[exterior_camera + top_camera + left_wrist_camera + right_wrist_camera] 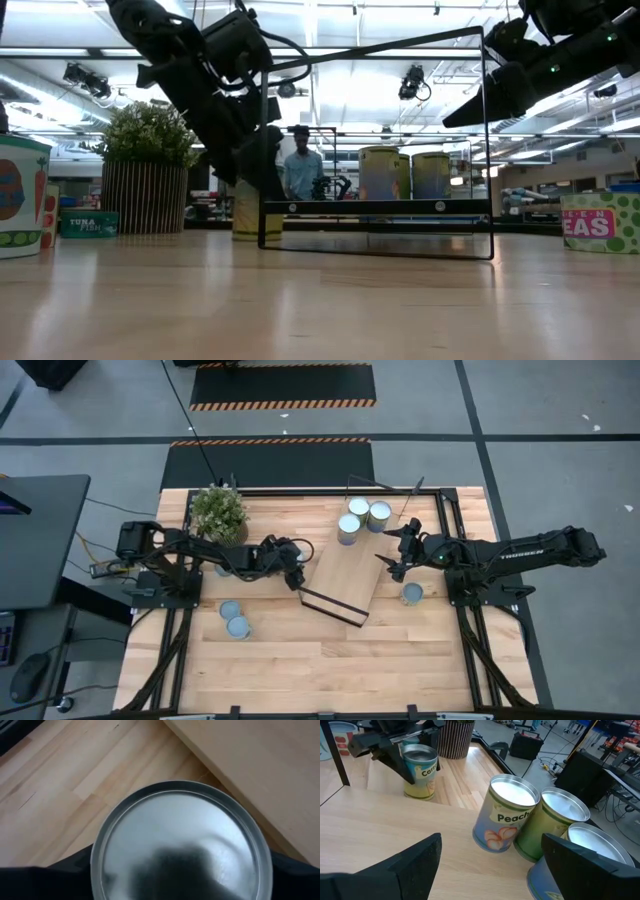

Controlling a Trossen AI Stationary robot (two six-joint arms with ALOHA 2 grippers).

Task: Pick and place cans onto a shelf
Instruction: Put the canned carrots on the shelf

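Left claw (296, 572) clenched on an upright silver-topped tin labelled with carrots (420, 772), at frame centre-left beside the long light-wood shelf board (345, 575). Right claw (397, 550) released, above the board's right end near three standing tins (363, 517). Board's long axis lying diagonally, upper right to lower left. Probable risk: tin rim catching the board edge, tipping.

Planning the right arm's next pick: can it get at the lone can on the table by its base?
Probably yes. The can stands alone on bare table beside the shelf, just below the right gripper, whose fingers are open and empty.
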